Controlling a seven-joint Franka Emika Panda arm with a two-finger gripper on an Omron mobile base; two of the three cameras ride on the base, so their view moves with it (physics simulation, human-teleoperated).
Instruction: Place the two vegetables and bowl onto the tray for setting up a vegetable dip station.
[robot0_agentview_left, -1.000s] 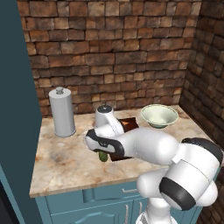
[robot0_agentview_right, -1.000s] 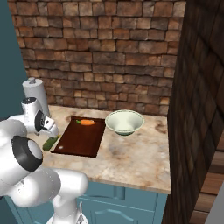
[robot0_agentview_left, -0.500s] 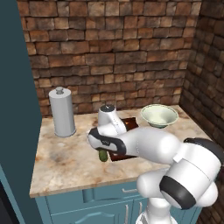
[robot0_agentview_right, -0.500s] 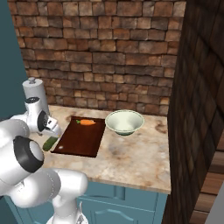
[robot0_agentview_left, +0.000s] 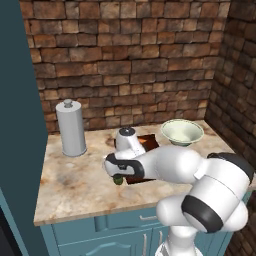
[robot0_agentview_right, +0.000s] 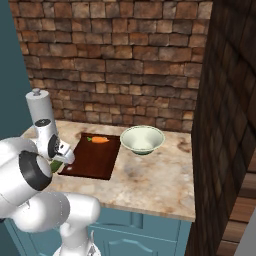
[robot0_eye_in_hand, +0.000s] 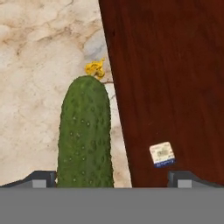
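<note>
Your claw (robot0_eye_in_hand: 112, 177) stood wide open, low over the desk (robot0_agentview_left: 70, 180), its tips straddling the cucumber (robot0_eye_in_hand: 85, 135) (which lay on the desk just beside the tray's (robot0_agentview_right: 95, 157) edge, not on it). The carrot (robot0_agentview_right: 99, 140) already sat on the tray. That left you the cucumber and the bowl (robot0_agentview_right: 142, 139), which rested on the desk just beside the tray.
</note>
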